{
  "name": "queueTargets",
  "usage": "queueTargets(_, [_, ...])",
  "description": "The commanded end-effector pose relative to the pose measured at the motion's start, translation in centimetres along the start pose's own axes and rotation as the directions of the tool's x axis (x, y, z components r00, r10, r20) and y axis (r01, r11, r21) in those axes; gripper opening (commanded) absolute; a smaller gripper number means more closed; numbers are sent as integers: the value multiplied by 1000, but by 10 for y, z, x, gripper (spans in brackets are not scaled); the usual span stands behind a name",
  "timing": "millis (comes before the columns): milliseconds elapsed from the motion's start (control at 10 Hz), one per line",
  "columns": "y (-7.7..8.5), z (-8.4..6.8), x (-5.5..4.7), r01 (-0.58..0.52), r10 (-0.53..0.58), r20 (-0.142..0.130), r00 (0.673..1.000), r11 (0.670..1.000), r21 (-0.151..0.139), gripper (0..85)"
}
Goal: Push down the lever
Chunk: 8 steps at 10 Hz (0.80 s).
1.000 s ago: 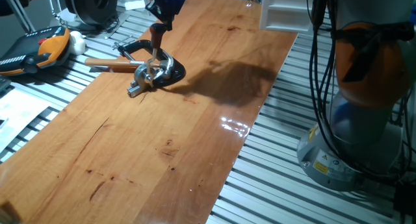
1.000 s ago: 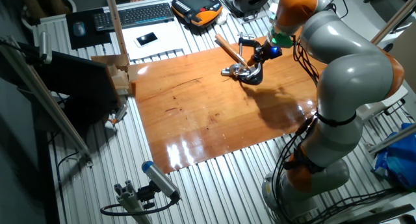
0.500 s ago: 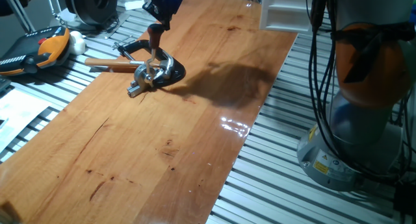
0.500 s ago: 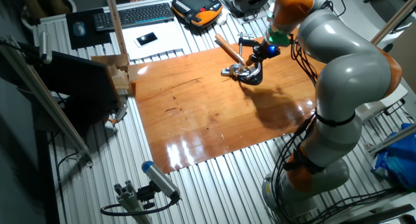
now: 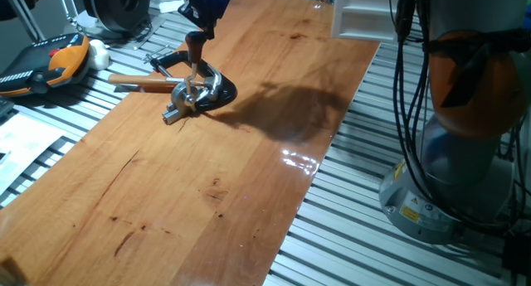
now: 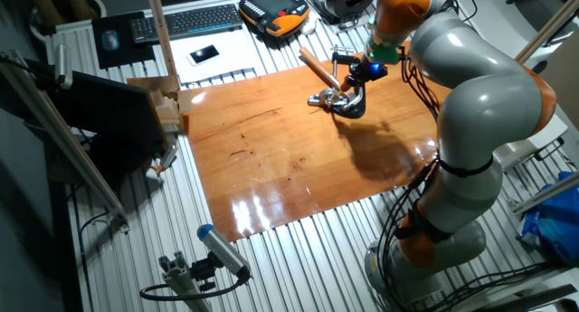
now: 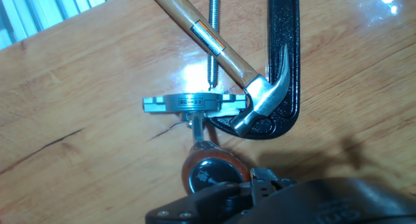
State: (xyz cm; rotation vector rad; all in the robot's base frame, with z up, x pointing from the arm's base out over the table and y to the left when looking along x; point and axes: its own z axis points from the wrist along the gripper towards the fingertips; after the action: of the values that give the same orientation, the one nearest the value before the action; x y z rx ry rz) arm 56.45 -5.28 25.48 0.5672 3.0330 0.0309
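The lever [image 5: 193, 60] is a thin shiny rod with a reddish-brown knob [image 5: 194, 40], standing nearly upright on its chrome-and-black base [image 5: 205, 92]. My blue gripper [image 5: 202, 19] is right above the knob, fingers together, at or touching its top. In the hand view the knob [image 7: 211, 174] is at the bottom centre, just ahead of my dark fingertips [image 7: 260, 185], with the chrome base [image 7: 194, 104] beyond it. The other fixed view shows the gripper [image 6: 365, 70] over the base [image 6: 342, 102].
A hammer with a tan wooden handle [image 5: 139, 80] lies with its head [image 7: 263, 97] against the lever base. A black C-shaped clamp [image 7: 285, 55] lies beside it. A white box [image 5: 365, 12] stands at the board's far end. An orange-black device [image 5: 50, 62] lies to the left.
The gripper and the lever's knob have shifted slightly left in the fixed view. The rod leans a little less. The base, hammer and clamp have not moved.
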Motion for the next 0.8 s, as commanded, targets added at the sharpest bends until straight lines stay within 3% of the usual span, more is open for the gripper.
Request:
queueTargets(0, [0,-1,0,3,-3,-2,1000,1000,-2,0])
queueTargets(200, [4,-4,0,8,-8,-9,1000,1000,-6,0])
queueTargets(500, [14,-11,1,-4,4,-10,1000,1000,16,0])
queueTargets(700, [19,-6,1,-6,6,-7,1000,1000,23,0])
